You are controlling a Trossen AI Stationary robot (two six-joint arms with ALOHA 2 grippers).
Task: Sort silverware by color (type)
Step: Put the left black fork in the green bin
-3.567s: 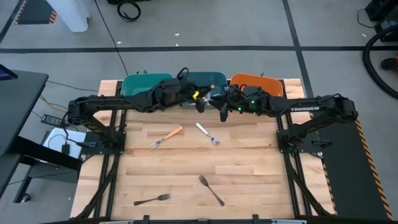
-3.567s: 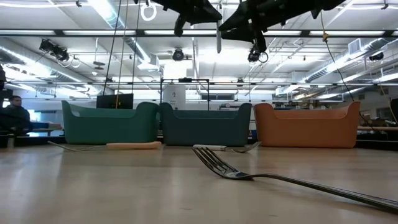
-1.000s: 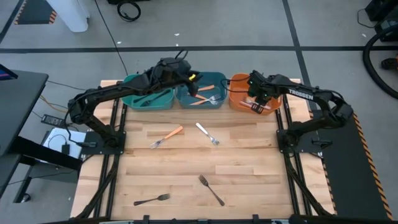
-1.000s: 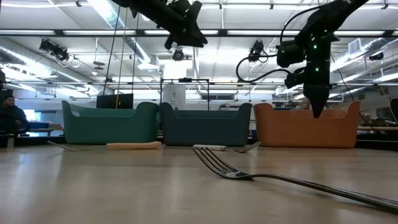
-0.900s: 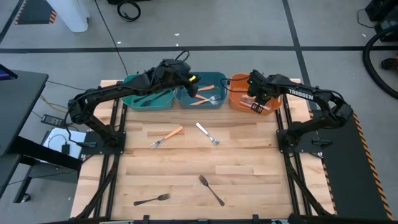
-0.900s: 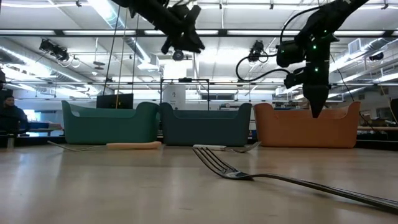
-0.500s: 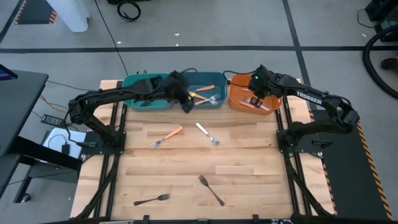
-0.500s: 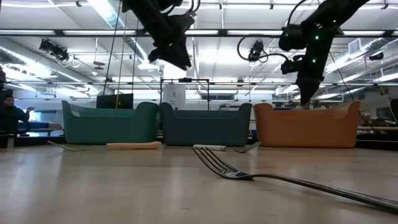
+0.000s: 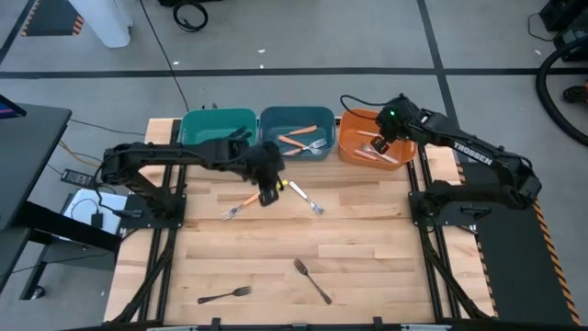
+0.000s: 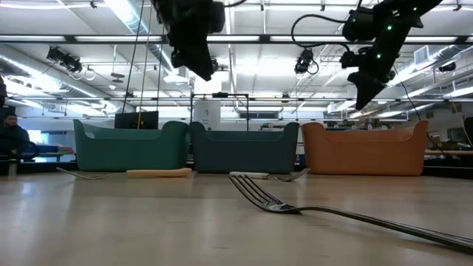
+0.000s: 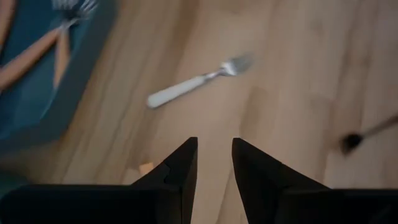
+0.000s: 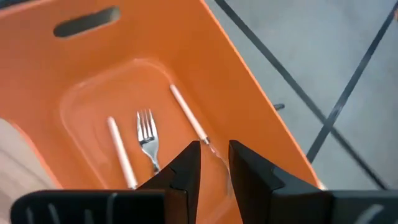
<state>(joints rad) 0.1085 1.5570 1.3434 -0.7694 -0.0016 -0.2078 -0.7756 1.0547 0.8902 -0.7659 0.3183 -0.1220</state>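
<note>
From the high view I count four pieces left on the worktop [image 9: 367, 248]: an orange-handled fork [image 9: 241, 204], a white-handled fork [image 9: 305, 198] and two black forks [image 9: 311, 279] [image 9: 224, 296]. The left tool [image 9: 268, 193] hangs between the first two. The low view shows three bins and both arms raised. My left wrist view shows that tool slightly parted, empty. The right wrist view shows the right tool [image 12: 214, 165] likewise, above white pieces in the orange bin [image 12: 242, 118].
</note>
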